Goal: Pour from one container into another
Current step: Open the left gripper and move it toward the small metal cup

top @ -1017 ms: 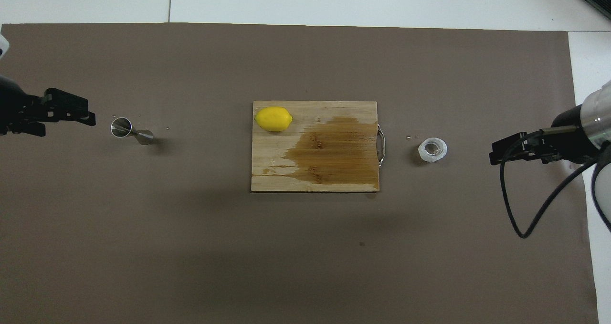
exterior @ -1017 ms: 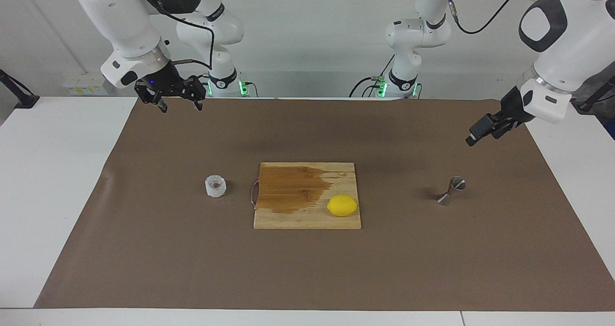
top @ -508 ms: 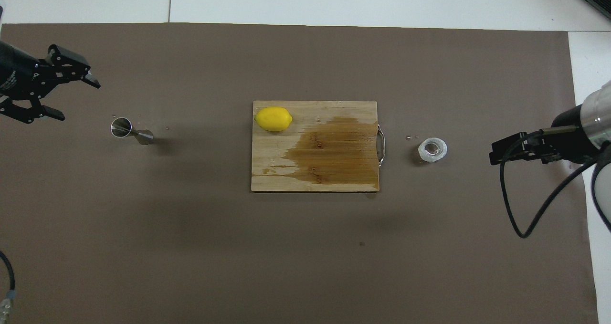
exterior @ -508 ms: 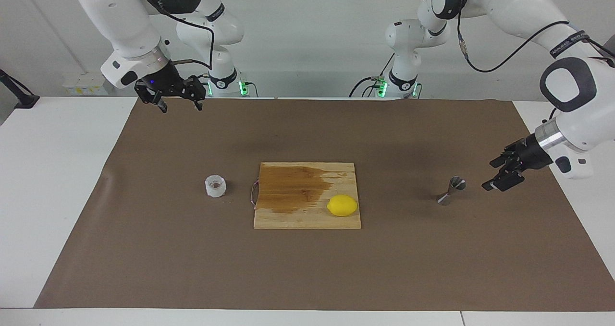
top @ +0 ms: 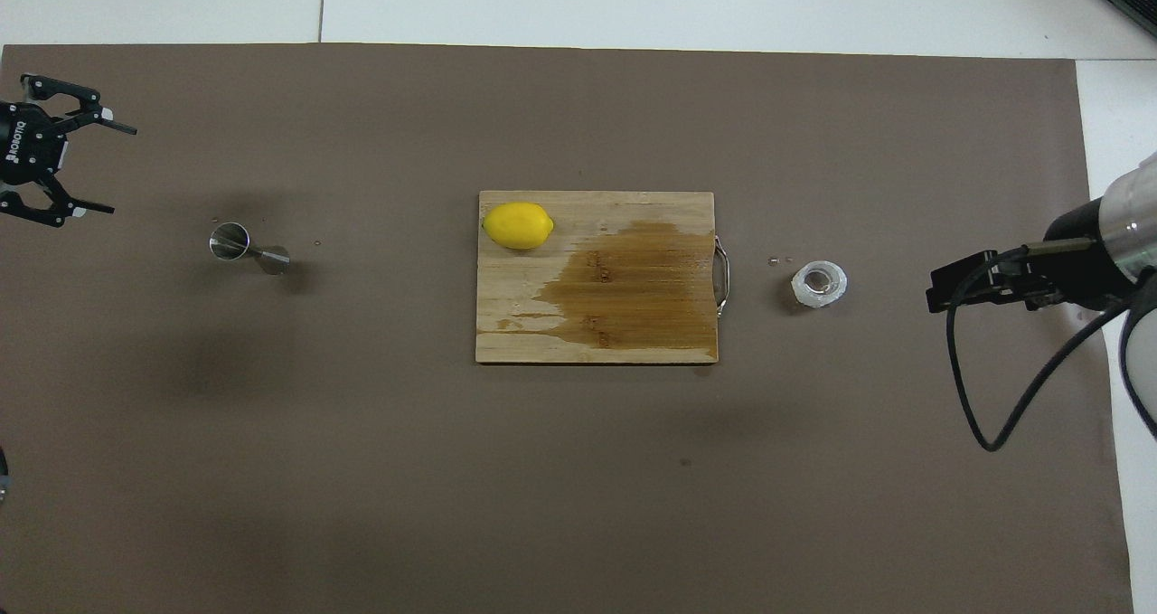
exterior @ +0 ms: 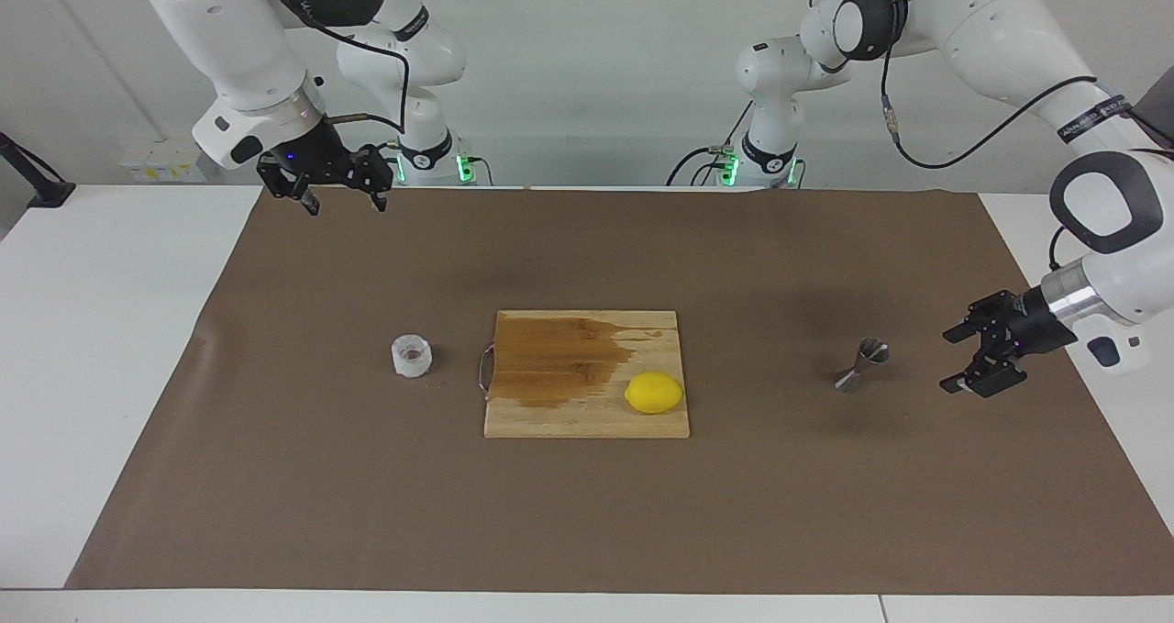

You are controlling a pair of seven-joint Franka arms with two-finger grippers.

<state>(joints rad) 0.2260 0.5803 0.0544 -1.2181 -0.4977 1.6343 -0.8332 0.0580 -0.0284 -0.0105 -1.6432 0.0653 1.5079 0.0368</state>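
Translucent white plastic makes up the cup (exterior: pixel 411 355), a small squat thing with ridged sides and a little brownish stuff at the bottom; it looks light and thin-walled, so I judge it would flex or tip under a hard pinch, and the ridged wall at mid-height seems the place to take it, with the ridges giving some bite. It stands upright on the brown mat (exterior: pixel 275 476), just beside the handle end of the cutting board (exterior: pixel 587 417), toward the right arm's end of the table. The jigger (exterior: pixel 860 364) is polished metal, two cones joined at a narrow waist, stiff and probably slippery; it stands on the mat with its mouth up, well apart from the board toward the left arm's end, and with so small a foot it would likely topple at a nudge, so the waist looks the safest hold. A few droplets (top: pixel 779 259) lie on the mat by the cup. The board carries a broad dark wet stain and a lemon (exterior: pixel 653 392) near one corner. Well above the mat near the jigger hangs the left gripper (exterior: pixel 963 361), fingers spread wide and holding nothing. High over the mat beyond the cup, the right gripper (exterior: pixel 341 201) waits, also spread and empty.
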